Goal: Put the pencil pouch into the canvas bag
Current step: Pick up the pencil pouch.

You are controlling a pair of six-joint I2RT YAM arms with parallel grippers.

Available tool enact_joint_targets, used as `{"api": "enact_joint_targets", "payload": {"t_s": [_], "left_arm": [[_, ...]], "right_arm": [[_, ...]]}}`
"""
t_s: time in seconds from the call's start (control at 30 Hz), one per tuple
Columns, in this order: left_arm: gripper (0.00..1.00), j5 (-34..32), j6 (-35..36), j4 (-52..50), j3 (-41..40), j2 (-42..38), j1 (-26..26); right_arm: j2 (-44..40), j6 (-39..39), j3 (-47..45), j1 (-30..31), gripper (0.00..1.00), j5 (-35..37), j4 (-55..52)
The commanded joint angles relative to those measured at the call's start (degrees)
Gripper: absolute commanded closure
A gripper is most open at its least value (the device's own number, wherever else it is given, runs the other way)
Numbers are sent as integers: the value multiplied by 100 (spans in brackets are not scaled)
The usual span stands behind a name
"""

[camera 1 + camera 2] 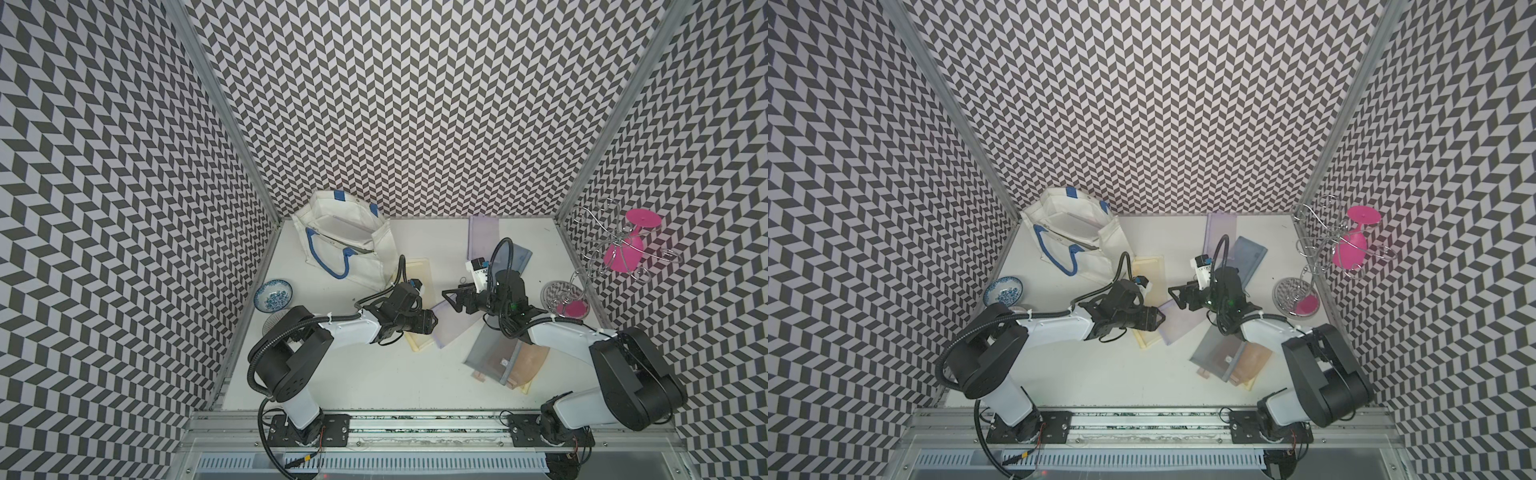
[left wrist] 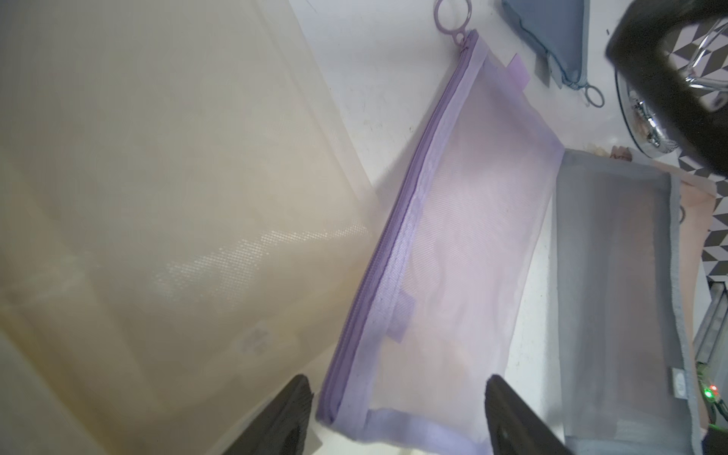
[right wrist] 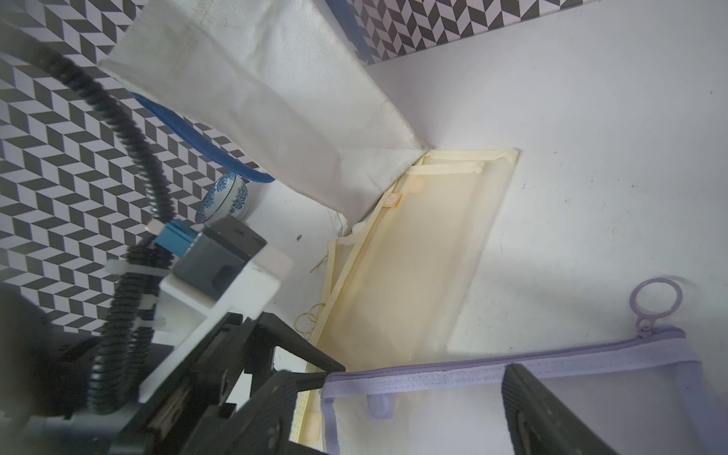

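- Pencil pouch (image 2: 453,244): flat lilac mesh rectangle, woven zip tape, ring pull; lies on the white counter (image 1: 374,374), apart from the boxy white canvas bag (image 1: 380,259).
- Left fingers (image 2: 293,413): spread, flanking the pouch's short end; contact not discernible.
- Right fingers (image 3: 543,417): spread, empty, above its ring end.

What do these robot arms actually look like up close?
The left arm and right arm are white shells joined by bulky black round joints. A black ribbed hose runs along each. The left claw and right claw are black, with two wedge-shaped fingers.
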Motion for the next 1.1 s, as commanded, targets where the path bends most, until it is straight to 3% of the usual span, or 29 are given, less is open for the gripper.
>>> {"api": "enact_joint_targets", "payload": {"t_s": [0.0,0.2,0.37,0.43,0.7,0.87,1.0,1.07], "left_arm": [[32,71,-55,327,191,141,-20],[56,140,-64,493,234,347,7],[90,355,-52,624,159,202,20],[99,356,-22,607,100,-12,26],[100,183,162,-7,11,-1377,73],[100,102,228,-561,43,-2236,473],[100,354,193,-667,-49,-2858,1047],[100,551,230,-654,-14,-3070,1227]], "right_arm": [[-49,-82,106,23,17,53,153],[-115,-80,87,17,18,57,171],[-148,-71,60,24,18,44,229],[-208,-45,21,24,18,9,317],[-1131,94,-528,11,16,92,1029],[-1740,511,-998,-96,14,-15,1787],[-1889,898,-1190,-258,12,-546,2347],[-1768,1480,-1316,-535,12,-1186,3011]]}}
